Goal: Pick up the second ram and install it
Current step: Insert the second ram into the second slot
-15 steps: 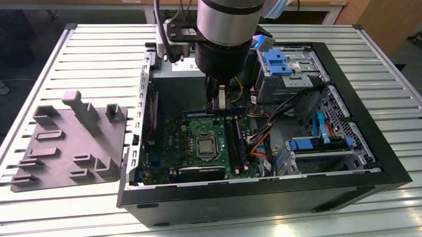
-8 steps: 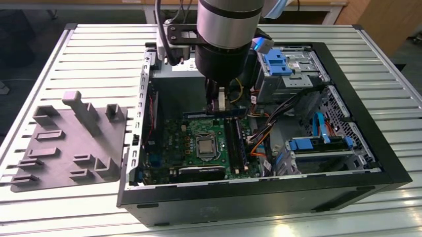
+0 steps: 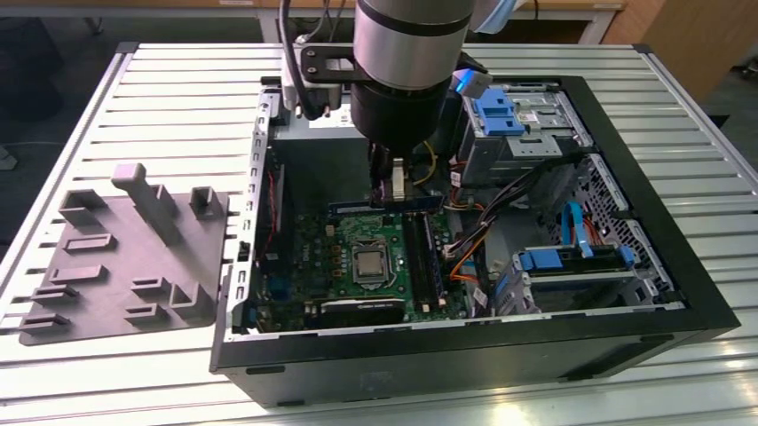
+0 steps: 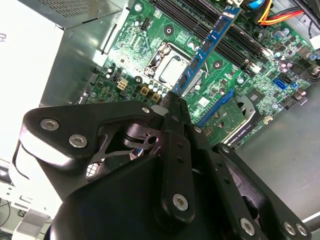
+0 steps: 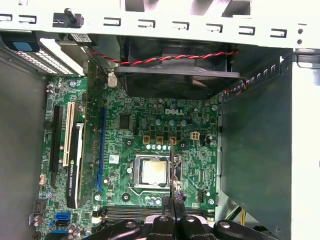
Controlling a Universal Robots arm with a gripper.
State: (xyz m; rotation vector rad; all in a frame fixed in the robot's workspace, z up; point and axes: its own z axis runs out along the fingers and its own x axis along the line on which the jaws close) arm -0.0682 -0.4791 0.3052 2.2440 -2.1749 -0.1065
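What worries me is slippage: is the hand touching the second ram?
Touching. In the second wrist view the hand clamps the second ram near its middle, with no gap.

Silver-white ribbed metal tabletop, long parallel slats running across the exterior view. Two things rest directly on it.

1. Black box-shaped metal computer case, lying on its side with the open side up. It stands on the middle of the tabletop.
2. Flat grey plastic fixture plate with raised rectangular blocks and one taller post. It lies just beside the case, on the exterior view's left. Whether their edges touch cannot be told.

Slats show behind the case, in front of it, and on the exterior view's right of it.
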